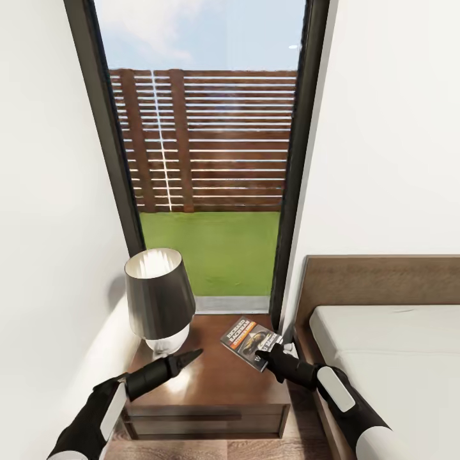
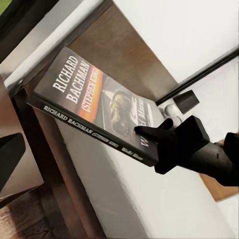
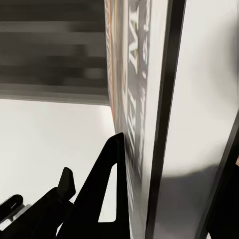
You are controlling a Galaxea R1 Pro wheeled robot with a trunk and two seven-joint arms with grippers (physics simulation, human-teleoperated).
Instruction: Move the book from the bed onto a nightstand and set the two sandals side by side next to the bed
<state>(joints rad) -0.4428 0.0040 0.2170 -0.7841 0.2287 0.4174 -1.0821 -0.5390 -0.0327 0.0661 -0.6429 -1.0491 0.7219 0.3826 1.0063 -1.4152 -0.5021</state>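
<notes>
White walls and a tall window (image 1: 204, 147) fill the bedroom ahead of me, with grass and a brown fence outside. To my right is the bed (image 1: 396, 358), with its white mattress and dark wood frame. Between the bed and the wall stands the nightstand (image 1: 211, 383), the surface I want for the book. A lamp (image 1: 160, 300) with a dark shade sits on its left side.

My right hand (image 1: 268, 356) is clamped on the book (image 1: 250, 342) by its near edge. The book hangs over the right back part of the surface. I can't tell if it touches the wood yet; it looks tilted.

My left hand (image 1: 191, 355) hovers over the surface near the lamp base. I cannot tell if it is shut or apart.

Here is my worry. If I let go while the book is tilted, it could slide off the right edge into the gap beside the bed. If I swing my left arm, it could knock the lamp.
</notes>
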